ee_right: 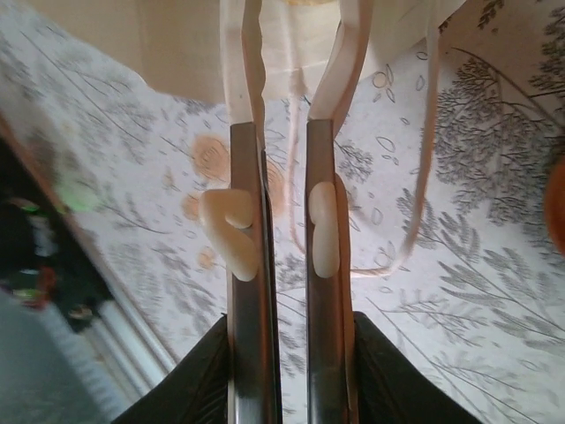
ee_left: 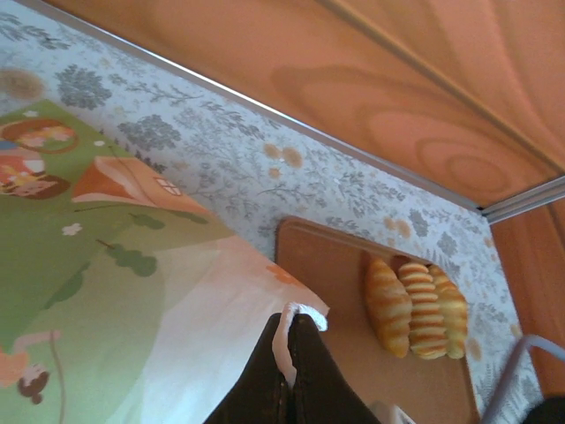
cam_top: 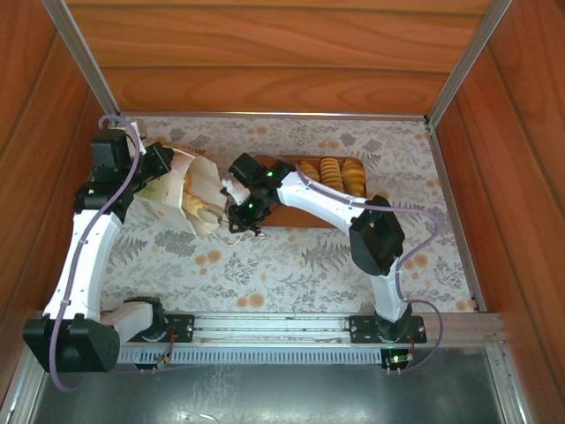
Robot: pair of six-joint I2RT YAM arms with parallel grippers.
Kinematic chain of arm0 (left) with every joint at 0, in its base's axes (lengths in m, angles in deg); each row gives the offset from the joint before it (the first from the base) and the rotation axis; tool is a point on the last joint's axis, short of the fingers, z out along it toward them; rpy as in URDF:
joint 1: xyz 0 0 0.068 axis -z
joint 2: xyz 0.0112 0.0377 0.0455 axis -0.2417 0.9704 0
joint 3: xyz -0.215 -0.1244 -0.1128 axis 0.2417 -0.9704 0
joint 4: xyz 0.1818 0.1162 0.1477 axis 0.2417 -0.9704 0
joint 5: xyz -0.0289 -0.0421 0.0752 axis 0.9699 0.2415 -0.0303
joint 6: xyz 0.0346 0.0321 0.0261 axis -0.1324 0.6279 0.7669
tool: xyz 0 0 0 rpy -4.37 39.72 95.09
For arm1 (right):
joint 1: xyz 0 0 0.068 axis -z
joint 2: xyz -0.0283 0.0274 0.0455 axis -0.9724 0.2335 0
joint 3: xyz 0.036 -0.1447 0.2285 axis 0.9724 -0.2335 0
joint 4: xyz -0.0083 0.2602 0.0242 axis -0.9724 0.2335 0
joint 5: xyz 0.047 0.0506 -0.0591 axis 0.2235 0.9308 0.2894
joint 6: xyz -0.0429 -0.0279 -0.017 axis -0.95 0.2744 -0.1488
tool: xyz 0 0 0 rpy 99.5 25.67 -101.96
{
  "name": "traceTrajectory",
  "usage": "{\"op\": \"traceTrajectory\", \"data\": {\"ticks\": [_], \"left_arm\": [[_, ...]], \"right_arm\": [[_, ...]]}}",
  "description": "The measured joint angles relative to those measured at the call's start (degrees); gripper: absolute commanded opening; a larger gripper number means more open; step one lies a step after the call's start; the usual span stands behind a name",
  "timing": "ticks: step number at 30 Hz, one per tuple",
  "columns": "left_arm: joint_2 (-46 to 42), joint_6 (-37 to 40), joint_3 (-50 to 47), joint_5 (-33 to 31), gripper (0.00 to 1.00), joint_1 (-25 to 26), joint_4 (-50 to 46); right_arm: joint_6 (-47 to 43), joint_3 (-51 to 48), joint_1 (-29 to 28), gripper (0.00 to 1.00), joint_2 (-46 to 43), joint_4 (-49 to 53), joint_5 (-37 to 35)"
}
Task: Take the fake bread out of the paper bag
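The paper bag (cam_top: 181,190) was held up at a tilt near the far left corner of the counter (cam_top: 291,265), mouth gaping toward the right edge. The left gripper (cam_top: 161,162) was at the bag's far side. From the left wrist, its dark fingers (ee_left: 309,380) were clenched on a white fold of the bag's rim, with the green printed side (ee_left: 115,265) spread out beside them.

The right gripper (cam_top: 233,207) was at the bag's mouth. In the right wrist view, its fingers (ee_right: 252,221) stood a narrow gap apart. Their pale tips ran up against the bag's opening and were cut off by the top of the frame, so I couldn't tell whether they were grasping anything. A white string handle (ee_right: 424,177) looped down over the counter just beside them, and a thinner strand crossed the gap between the fingers.

Three ridged rolls (ee_left: 425,309) sat side by side on the brown tray (ee_left: 327,283), toward the far edge right of the bag. The right arm hid much of that tray from above.

Something golden (cam_top: 196,208) showed just inside the bag's mouth, too small to name. The rest of the bag's inside was folded out of sight.
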Motion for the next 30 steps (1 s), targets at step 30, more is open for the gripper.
{"op": "traceTrajectory", "data": {"ticks": [30], "left_arm": [[-6.38, 6.43, -6.73, -1.07, 0.00, -0.31, -4.55]], "right_arm": [[-7.50, -5.18, -6.56, 0.54, -4.11, -3.56, -14.01]]}}
